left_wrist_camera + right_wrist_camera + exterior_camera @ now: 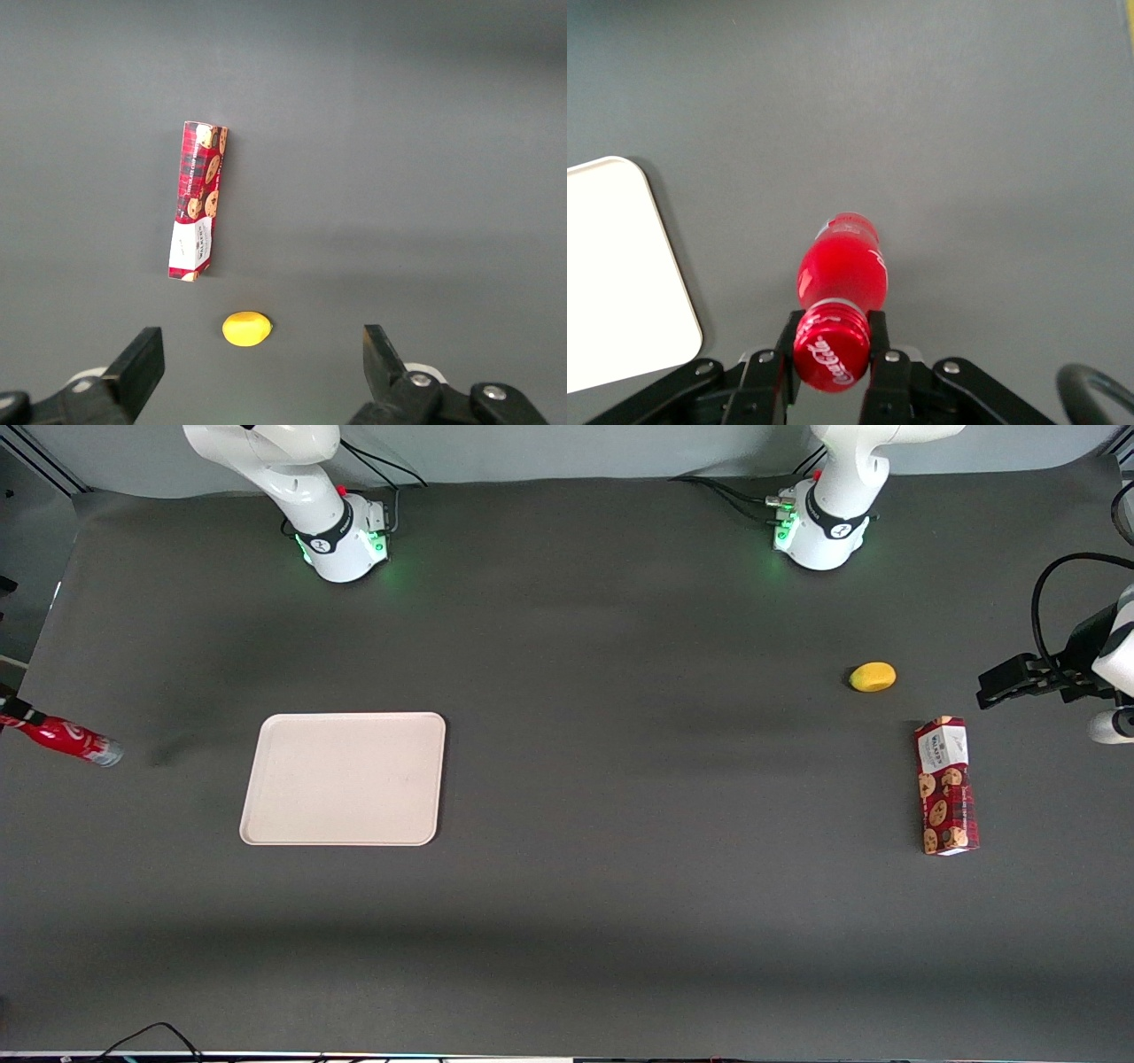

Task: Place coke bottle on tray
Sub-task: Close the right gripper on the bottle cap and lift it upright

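Two fingers (879, 345) of the gripper (831, 350) are clamped on the neck of the bottle (842, 266), one on each side just under the red cap, with only the neck's width between them. The bottle hangs tilted from that grip, cap toward the wrist camera and silvery base pointing away toward the dark table (620, 717). In the front view the bottle (64, 739) shows at the working arm's end of the table, slanted, its base raised off the surface with a shadow beneath it; the gripper (11, 710) is at the very edge of that view, at the bottle's cap end.

One tray (344, 778) lies flat on the table, well apart from the bottle and toward the parked arm from it. It carries nothing. Its rounded corner (620, 283) shows in the right wrist view, beside the bottle but not under it.

One bottle, one tray, one red cookie box (946, 786) and one small yellow fruit-like object (873, 677) are all that lie or hang over the table. The box lies on its side toward the parked arm's end, and the yellow object sits near it, farther from the front camera. Both also show in the left wrist view, box (197, 201) and yellow object (246, 328) close together but not touching
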